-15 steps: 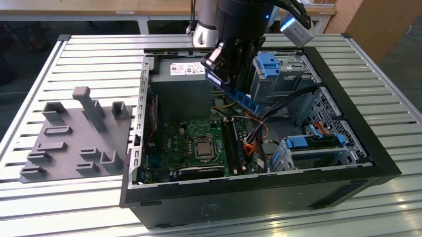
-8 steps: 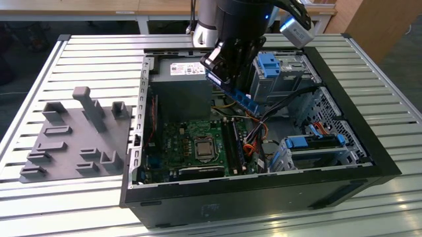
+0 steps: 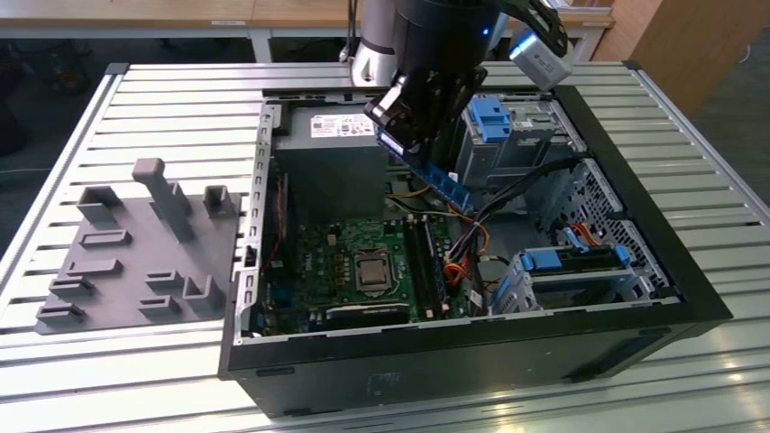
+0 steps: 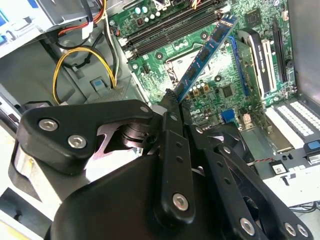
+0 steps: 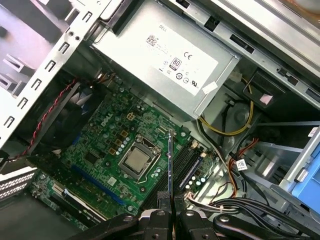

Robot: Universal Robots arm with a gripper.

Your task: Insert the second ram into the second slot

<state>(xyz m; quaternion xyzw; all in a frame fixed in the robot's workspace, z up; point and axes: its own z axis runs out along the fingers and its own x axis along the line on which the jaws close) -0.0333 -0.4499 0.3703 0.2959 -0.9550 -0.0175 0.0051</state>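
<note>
The gripper [image 3: 409,135] clamps the second ram [image 3: 443,185] near its middle, tilted above the memory slots [image 3: 430,262] (clear of them, not yet seated), likely to line it up.

A white label [image 3: 343,125] is lying on the grey power supply [image 3: 325,180] in the exterior view, at ten o'clock from the second ram [image 3: 439,180]. There its print is showing too small to make out. In the first wrist view that label [image 5: 182,62] is carrying a brand word, certification marks and a number badge. A small printed tag [image 5: 241,164] is hanging off a red wire [image 5: 252,143].
</note>
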